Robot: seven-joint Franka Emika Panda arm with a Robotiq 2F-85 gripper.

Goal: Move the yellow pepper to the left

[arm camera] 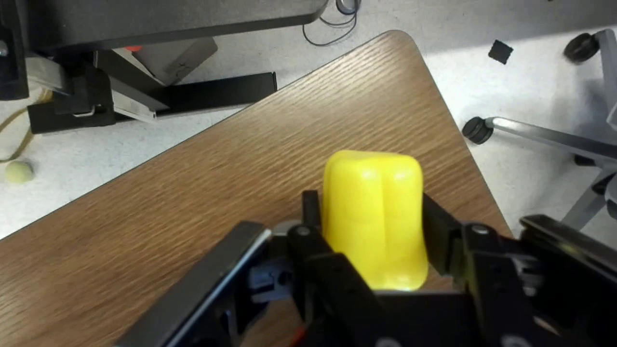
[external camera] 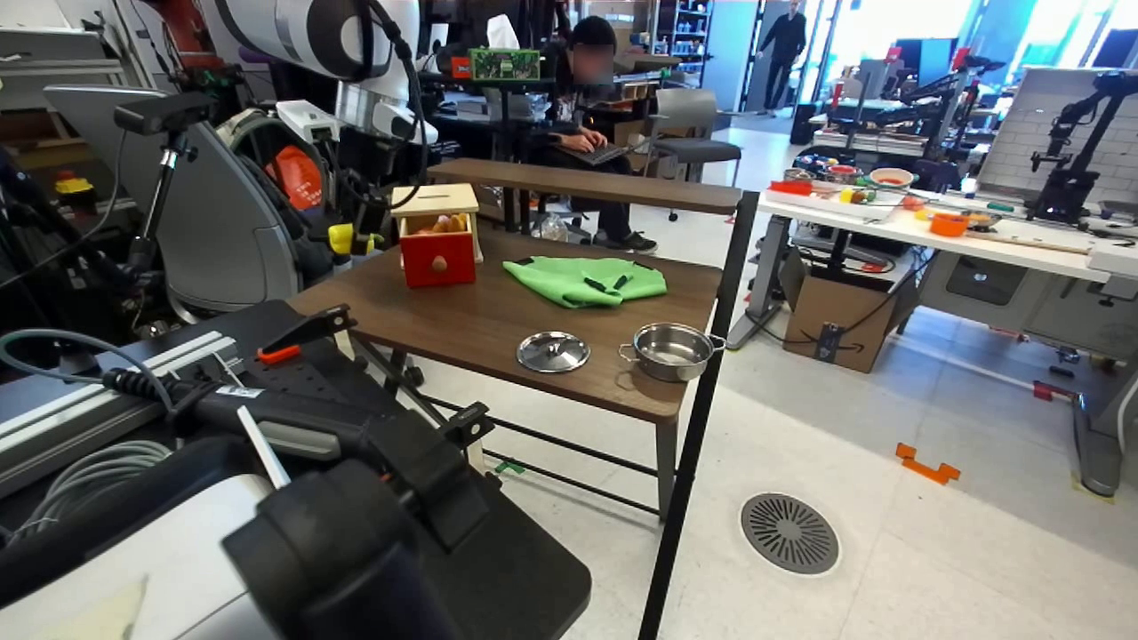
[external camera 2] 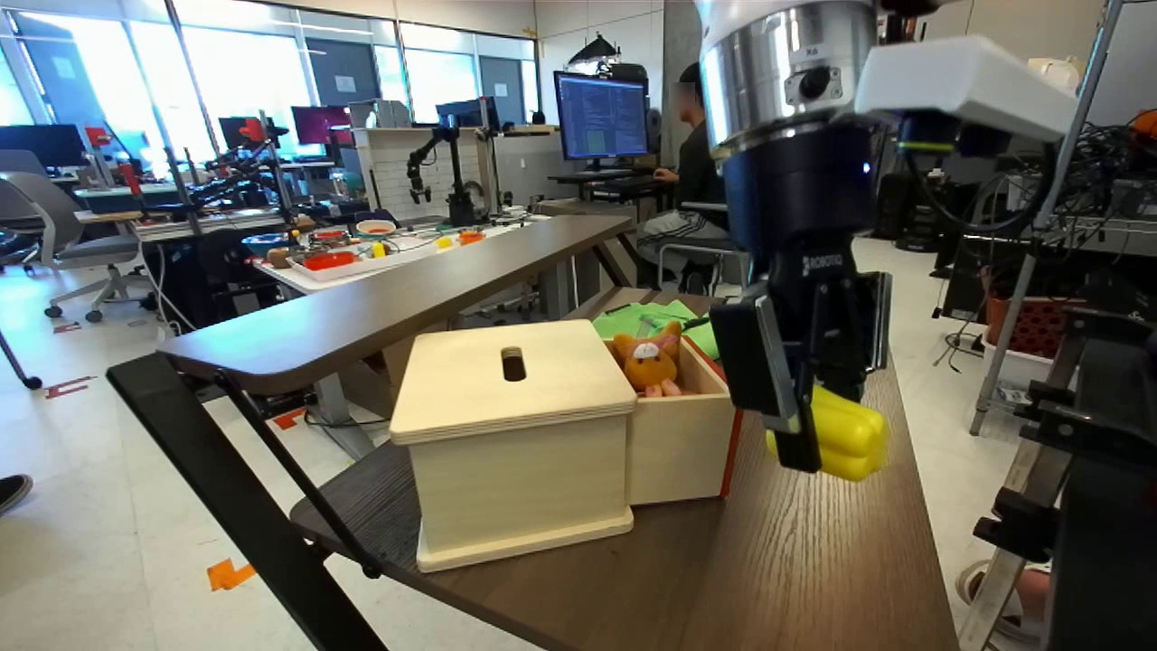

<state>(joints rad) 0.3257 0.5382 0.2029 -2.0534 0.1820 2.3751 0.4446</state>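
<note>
The pepper (external camera 2: 850,438) is being held inside the pincer (arm camera: 373,217), pinched from both sides, with the surface (arm camera: 183,202) below.

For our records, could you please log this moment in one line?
yellow pepper | gripped in jaws | above brown table | not yet released

A metal pot (external camera: 671,367) sits nr the corner of a brown table (external camera: 444,331), w/ a round metal lid (external camera: 553,354) just beside it. Small dark items (external camera: 596,284) lie atop a rumpled green cloth (external camera: 556,274). In both exterior views, a wooden box (external camera 2: 524,488) stands w/ its red-fronted drawer (external camera: 437,249) open, an orange toy (external camera 2: 649,369) inside. Bkgd.: a seated person (external camera: 580,140) w/ laptop (external camera: 606,155), a tissue box (external camera: 505,65), a grey chair (external camera: 686,108) & a white worktable (external camera: 1022,250) w/ misc. items (external camera: 949,224), cardbd. box (external camera: 836,324) nr its leg. A round drain (external camera: 789,533) is set in the floor (external camera: 871,427).
</note>
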